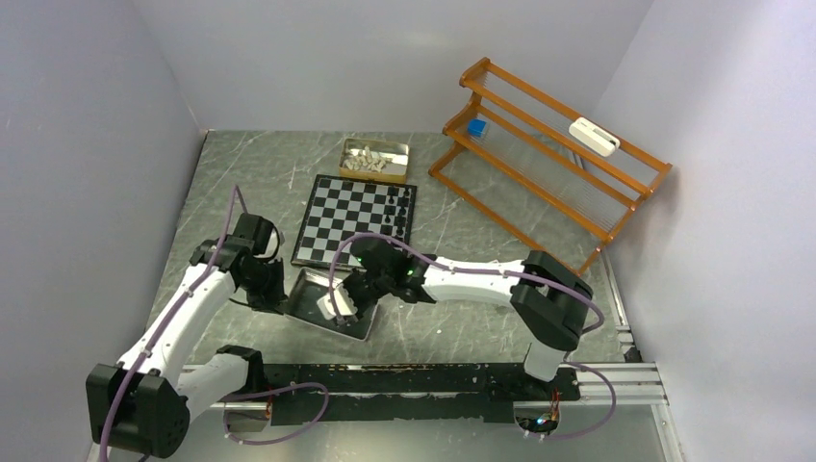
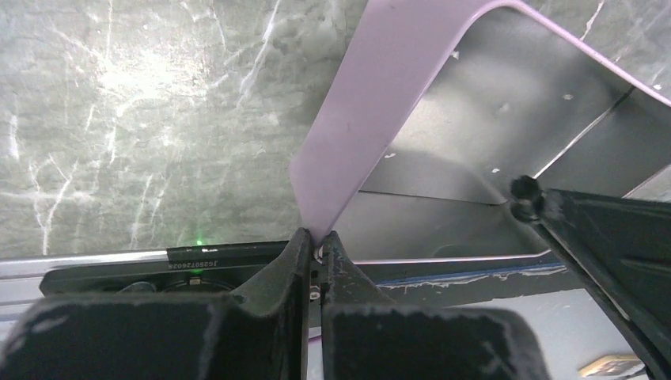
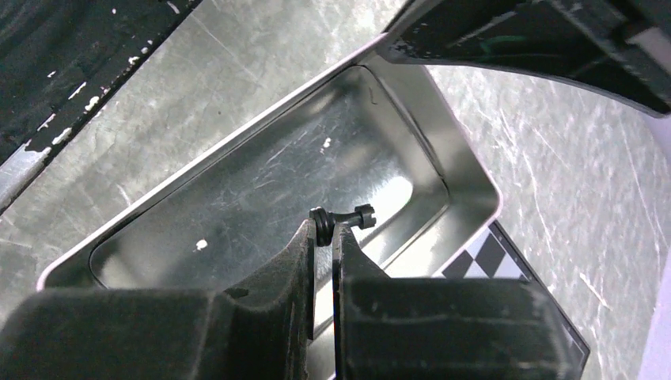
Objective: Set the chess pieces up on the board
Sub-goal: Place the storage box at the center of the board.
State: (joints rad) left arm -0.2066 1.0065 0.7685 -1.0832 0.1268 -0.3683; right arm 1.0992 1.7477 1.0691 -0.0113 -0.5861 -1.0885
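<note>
Left arm reaches low to the silver rectangular metal tray (image 2: 356, 119); left gripper (image 2: 316, 241) is pinched shut on its left rim. Right arm is bent over the tray; right gripper (image 3: 326, 229) is clamped on 1 glossy black chess piece (image 3: 356, 214), held sideways above the tray floor. Beyond the tray: black-and-white chequered board (image 1: 342, 217), with a few black pieces (image 1: 393, 219) along its right side. Farther: tin of cream pieces (image 1: 373, 159).

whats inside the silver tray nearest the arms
Mostly bare metal: the silver tray shows only a few white specks. The right gripper holds a small black chess piece over it and covers the floor patch beneath, so that part is unseen.
</note>
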